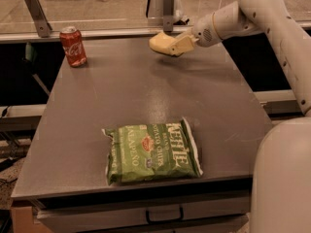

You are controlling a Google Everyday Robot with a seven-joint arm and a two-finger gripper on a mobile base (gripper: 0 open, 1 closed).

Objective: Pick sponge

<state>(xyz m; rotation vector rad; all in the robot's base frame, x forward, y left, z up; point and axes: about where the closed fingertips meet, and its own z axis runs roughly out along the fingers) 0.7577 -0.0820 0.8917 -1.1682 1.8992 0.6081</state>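
Observation:
The pale yellow sponge (159, 42) is held in the air above the far middle of the grey table (131, 96), its shadow on the tabletop below. My gripper (171, 45) reaches in from the right on the white arm, and its cream fingers (181, 44) are shut on the sponge's right side. The sponge's left end sticks out free of the fingers.
A red cola can (73, 46) stands upright at the far left of the table. A green chip bag (151, 152) lies flat near the front edge. A metal rail (112, 33) runs along the back edge. My white body (282, 178) fills the lower right.

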